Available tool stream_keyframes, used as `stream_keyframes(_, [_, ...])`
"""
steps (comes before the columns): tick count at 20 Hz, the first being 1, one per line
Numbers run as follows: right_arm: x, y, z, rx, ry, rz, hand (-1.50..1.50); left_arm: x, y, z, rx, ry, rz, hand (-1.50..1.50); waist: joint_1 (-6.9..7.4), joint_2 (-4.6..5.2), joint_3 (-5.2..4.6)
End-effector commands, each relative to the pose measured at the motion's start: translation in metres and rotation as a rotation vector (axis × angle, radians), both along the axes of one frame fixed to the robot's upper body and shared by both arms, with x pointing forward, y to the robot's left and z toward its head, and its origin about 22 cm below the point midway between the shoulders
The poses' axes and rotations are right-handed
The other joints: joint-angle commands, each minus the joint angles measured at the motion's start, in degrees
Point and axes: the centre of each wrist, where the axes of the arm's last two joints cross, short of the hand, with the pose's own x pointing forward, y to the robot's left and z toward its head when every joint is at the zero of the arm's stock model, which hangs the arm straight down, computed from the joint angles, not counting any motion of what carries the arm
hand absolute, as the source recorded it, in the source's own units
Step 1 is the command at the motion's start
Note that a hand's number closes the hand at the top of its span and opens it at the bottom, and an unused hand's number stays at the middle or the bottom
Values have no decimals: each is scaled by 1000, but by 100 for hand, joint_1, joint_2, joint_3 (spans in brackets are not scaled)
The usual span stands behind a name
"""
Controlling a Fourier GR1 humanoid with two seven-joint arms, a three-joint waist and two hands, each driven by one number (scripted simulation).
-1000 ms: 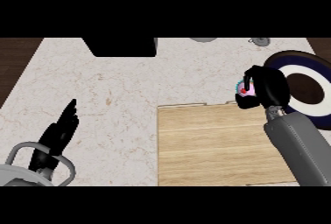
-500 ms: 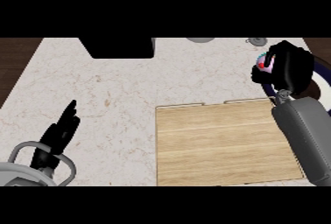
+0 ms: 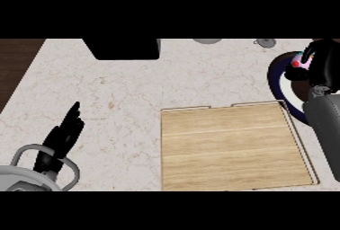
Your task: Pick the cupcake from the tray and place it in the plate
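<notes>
Now my right hand (image 3: 324, 58) is curled round the cupcake (image 3: 299, 64) over the plate (image 3: 273, 83), clear of the tray (image 3: 232, 148), left hand (image 3: 62, 137) resting straight-fingered, so next I'd lower it and let go.

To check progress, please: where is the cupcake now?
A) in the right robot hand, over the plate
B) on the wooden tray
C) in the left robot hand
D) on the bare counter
A: the right robot hand curls round the cupcake over the plate.
</notes>
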Motion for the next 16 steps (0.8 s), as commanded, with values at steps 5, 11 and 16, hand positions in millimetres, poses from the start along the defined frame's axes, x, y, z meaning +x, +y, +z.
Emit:
stream_keyframes(5, [-3, -63, -21, 17, 76, -92, 150, 7, -36, 2, -133, -63, 12, 0, 38, 74, -138])
stream_keyframes(11, [-3, -90, -28, 143, 275, -63, 150, 2, -24, -6, -123, -73, -1, 0, 98, 92, -141])
stream_keyframes(16, [-9, -118, -29, 228, 448, -62, 150, 11, -34, 0, -135, -56, 14, 0, 101, 120, -139])
